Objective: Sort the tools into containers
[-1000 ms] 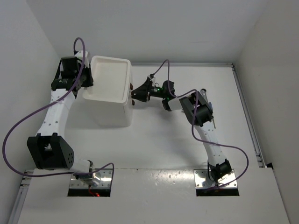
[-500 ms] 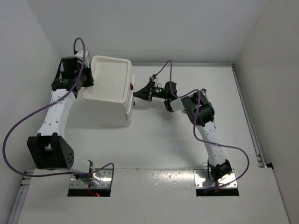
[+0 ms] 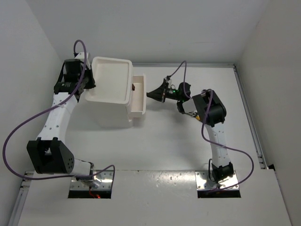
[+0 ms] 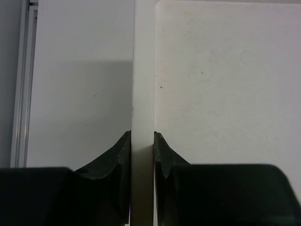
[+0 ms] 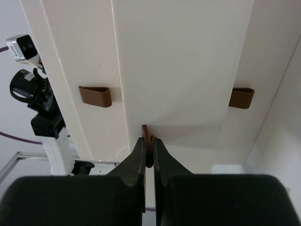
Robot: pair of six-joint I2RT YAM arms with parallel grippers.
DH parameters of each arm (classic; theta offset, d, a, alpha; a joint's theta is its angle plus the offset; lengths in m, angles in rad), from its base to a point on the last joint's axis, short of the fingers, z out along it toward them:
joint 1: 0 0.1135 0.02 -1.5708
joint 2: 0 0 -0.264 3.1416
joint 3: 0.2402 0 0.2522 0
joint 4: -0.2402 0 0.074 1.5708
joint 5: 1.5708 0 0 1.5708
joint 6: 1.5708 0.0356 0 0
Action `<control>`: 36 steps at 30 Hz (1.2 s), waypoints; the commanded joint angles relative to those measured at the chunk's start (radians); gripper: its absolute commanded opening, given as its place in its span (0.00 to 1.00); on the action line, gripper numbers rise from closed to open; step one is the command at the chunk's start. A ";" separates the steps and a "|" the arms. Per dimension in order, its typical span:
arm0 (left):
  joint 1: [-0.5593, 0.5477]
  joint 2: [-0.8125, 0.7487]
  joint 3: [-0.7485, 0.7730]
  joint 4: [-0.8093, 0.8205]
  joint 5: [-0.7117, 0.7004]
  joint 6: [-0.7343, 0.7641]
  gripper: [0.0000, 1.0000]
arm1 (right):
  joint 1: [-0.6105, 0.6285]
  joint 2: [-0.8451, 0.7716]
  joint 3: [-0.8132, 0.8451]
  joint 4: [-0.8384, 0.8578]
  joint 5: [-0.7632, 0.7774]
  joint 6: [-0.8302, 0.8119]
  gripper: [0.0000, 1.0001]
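While the white plastic box-shaped drawer unit point(image 3: 113, 113) stood on the white table point(image 3: 178, 146) at the far left, just in front of the left arm, one of its white drawers point(image 3: 138, 99) stood drawn out of its right face, toward the right arm. The right fingers point(image 5: 140, 147) were clenched on that drawer's small dark brown knob point(image 5: 146, 130), one black finger on each side of it, and only the top of the knob showed above their tips. Seen from above, these fingers sat just beside the drawer's front panel, with the right arm reaching leftward across the table. In the right wrist view, two more brown knobs point(image 5: 95, 96) sat on the white panels either side of the gripped drawer front, one to the left and one to the right.

The left fingers point(image 4: 123, 147) grasped the thin white rim point(image 4: 142, 70) of the unit's shallow recessed tray top point(image 3: 111, 77), pressing against the upright wall from both sides. From above, that grasp lay on the unit's left edge, well apart from the open drawer on the opposite side.
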 commanded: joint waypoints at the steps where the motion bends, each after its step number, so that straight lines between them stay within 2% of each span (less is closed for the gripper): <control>1: -0.004 -0.045 -0.026 -0.048 -0.052 -0.101 0.00 | -0.044 -0.040 -0.041 0.100 -0.009 -0.026 0.00; 17: 0.027 -0.087 -0.055 -0.020 -0.242 -0.196 0.00 | -0.093 -0.040 -0.124 0.135 -0.047 -0.026 0.00; 23: 0.036 -0.087 -0.055 -0.011 -0.242 -0.205 0.00 | -0.102 -0.040 -0.135 0.146 -0.056 -0.026 0.00; 36: 0.045 -0.087 -0.064 -0.002 -0.198 -0.196 0.00 | -0.154 0.000 -0.038 0.107 -0.098 -0.016 0.00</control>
